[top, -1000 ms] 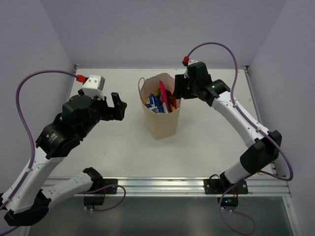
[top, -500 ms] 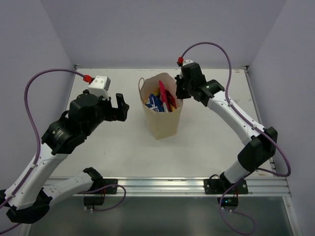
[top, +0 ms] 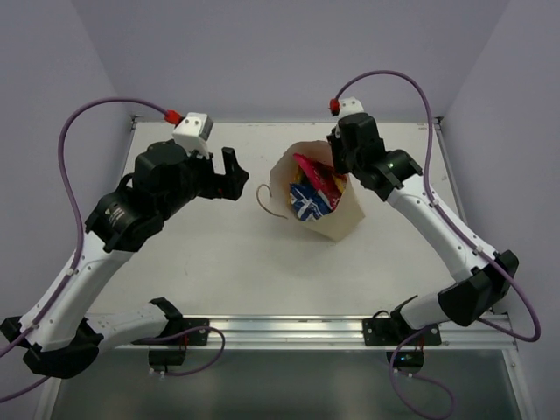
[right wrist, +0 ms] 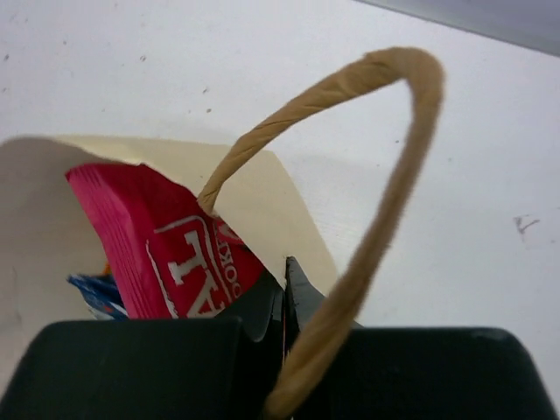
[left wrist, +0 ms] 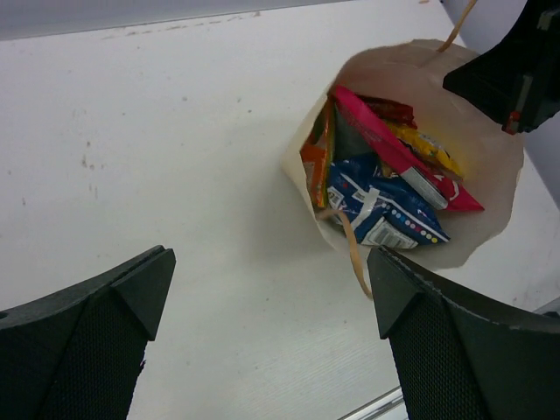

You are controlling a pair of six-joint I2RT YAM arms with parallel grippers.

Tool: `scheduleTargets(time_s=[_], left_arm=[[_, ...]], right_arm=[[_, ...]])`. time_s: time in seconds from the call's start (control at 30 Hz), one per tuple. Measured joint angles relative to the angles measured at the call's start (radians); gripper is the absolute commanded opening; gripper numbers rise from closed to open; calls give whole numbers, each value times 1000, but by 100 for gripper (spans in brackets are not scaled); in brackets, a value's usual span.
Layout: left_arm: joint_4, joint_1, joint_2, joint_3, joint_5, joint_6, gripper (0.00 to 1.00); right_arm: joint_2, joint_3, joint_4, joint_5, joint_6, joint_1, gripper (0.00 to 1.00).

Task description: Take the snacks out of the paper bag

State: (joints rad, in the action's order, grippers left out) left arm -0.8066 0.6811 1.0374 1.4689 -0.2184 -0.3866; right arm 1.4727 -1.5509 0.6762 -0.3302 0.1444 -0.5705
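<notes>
The paper bag [top: 337, 223] leans mid-table [top: 219, 262], mouth toward the far-left corner and base toward the near-right. Inside are a magenta pouch [top: 313, 169] and a blue chip bag [top: 306, 203] (other packets half hidden). The right hand [right wrist: 284, 293] is pinched shut on the bag's rim. The left hand [left wrist: 269, 262] gapes wide, empty.

Tan bag [top: 339, 226] tipped leftward, mouth open, cord handle [top: 265, 199] trailing out at the mouth. All inside: magenta pouch [top: 317, 173] uppermost, blue chip packet [top: 308, 203] below it, yellow packet [left wrist: 430, 150] behind.
</notes>
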Motion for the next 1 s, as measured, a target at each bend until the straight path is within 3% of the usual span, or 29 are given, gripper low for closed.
scheduleTargets(time_s=[0.33,0.53,0.73,1.0], left_arm=[[157,9,147,38,199,-127,93],[301,135,220,-8,239,-245,90],[445,238,248,-137,193,-393,81],[526,271,253,-207,108,-502,79]], right_arm=[[-134,134,-101,-158,-63,-15,0],[-134,231,-143,-239,-35,-80,0],[-156,257,-150,-278,48,-121,0],[-248,310,-126,-282,114,-170,0]])
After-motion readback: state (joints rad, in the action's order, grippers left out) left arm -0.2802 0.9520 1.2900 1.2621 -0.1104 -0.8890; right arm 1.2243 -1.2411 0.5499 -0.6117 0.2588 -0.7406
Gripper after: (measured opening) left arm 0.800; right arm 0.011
